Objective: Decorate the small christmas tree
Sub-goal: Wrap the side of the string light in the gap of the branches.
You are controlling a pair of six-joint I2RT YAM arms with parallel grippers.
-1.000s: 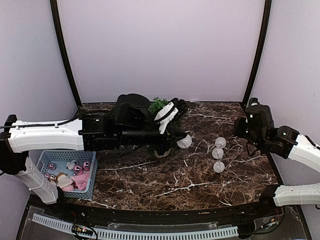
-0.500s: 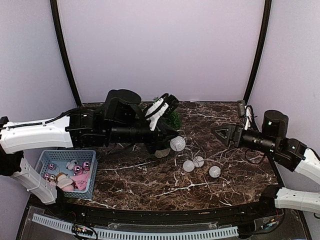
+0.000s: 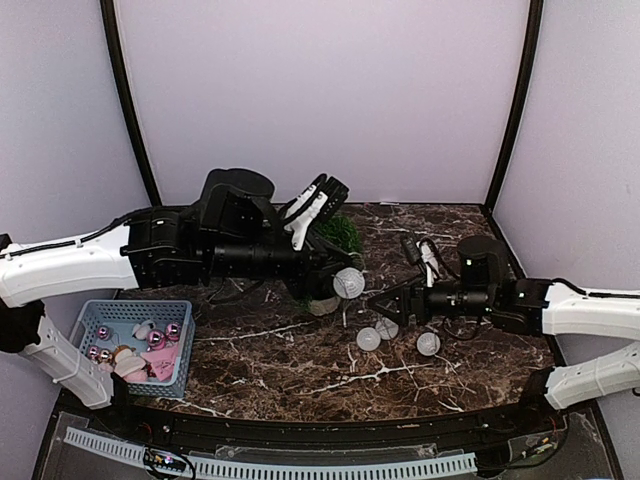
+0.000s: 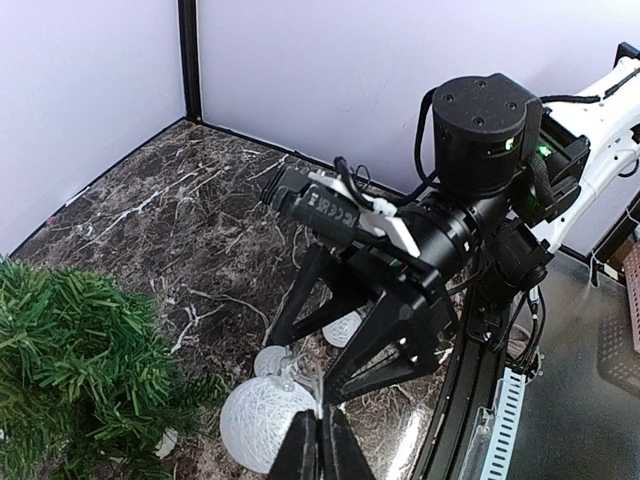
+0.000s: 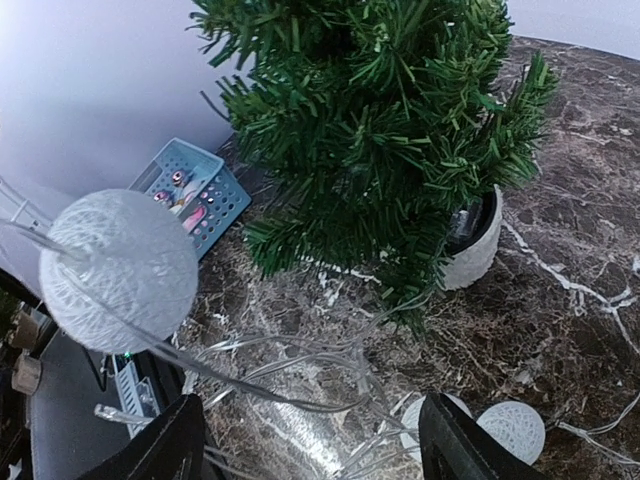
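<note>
The left arm (image 3: 70,268) and right arm (image 3: 590,310) show white shells and black joints.

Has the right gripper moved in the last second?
Yes. The right gripper has swung left from the right edge of the table toward the small christmas tree.

A: Where's the small christmas tree (image 3: 338,235)?
B: Back-middle of the dark marble table (image 3: 300,365), in its round white pot (image 5: 480,245).
A: & the blue plastic basket (image 3: 100,318)?
B: Front-left corner, well apart from the tree.
A: The white woven ball lights on thin wire (image 3: 369,339)?
B: 3 lie close together, front-right of the pot. 1 hanging ball (image 3: 348,283) is just right of the pot, wire pinched in the left gripper (image 4: 318,425). Right gripper (image 5: 305,420), spread wide, is right of it, near the 3.
</note>
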